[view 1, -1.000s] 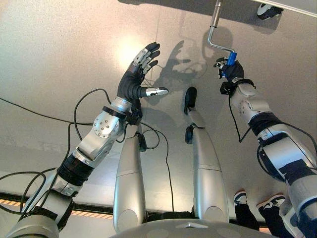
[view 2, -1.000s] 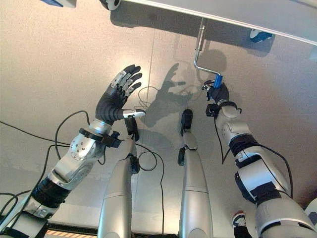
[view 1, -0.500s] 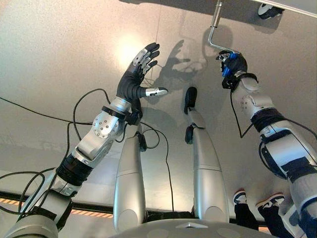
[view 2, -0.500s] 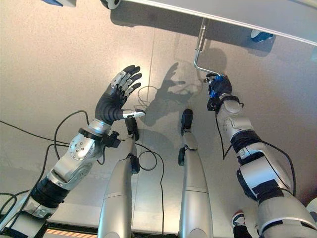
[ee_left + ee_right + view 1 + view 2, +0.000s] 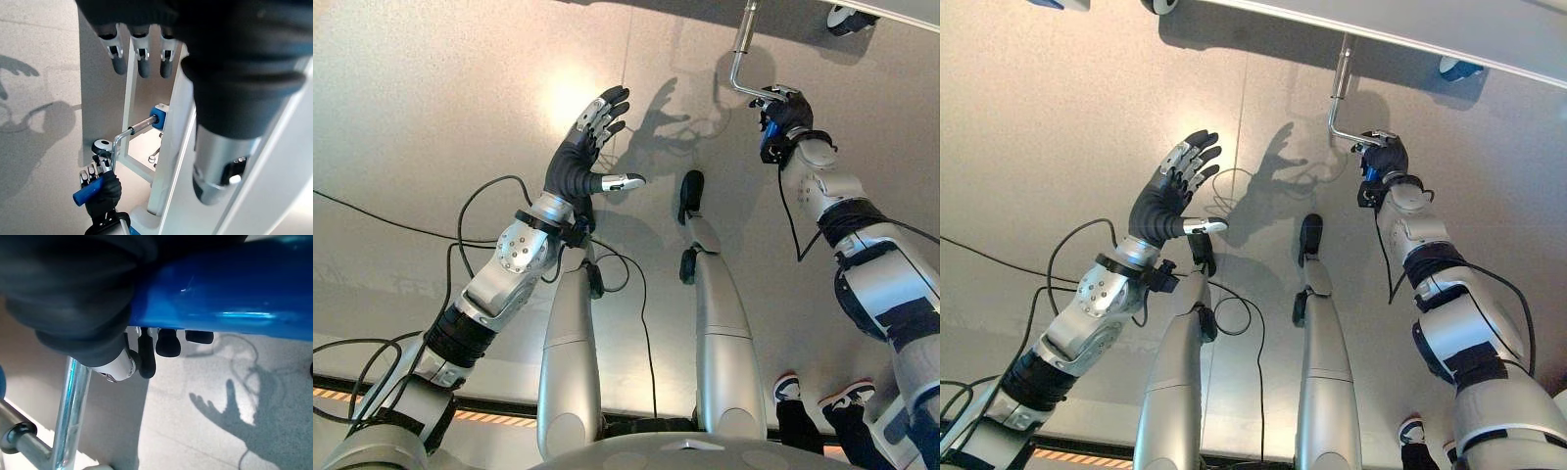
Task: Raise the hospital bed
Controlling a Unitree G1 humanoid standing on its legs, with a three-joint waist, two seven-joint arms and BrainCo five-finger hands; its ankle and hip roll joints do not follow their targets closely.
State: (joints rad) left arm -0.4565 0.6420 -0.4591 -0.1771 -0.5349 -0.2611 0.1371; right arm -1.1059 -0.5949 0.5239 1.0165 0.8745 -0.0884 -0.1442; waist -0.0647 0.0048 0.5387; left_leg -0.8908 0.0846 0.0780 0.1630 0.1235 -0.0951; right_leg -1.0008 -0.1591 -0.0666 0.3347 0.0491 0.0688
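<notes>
Right robot hand (image 5: pixel 781 116): fingers wrapped on the blue crank grip (image 5: pixel 234 303), near the bed (image 5: pixel 1449 34) edge.
Left robot hand (image 5: pixel 587 147): fingers spread, holds nothing.
Left wrist view: crank shaft (image 5: pixel 139 127) enters the frame (image 5: pixel 168 147).

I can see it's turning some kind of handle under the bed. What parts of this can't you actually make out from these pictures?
- Hospital bed: cut off by the top edge in both eye views, so its height cannot be judged.
- Blue grip of the crank: mostly covered by the right hand.
- Person's shoes: only these and part of the dark trouser legs show beside the right arm; the rest is cut off below.
- Left hand: open, holding nothing.
</notes>
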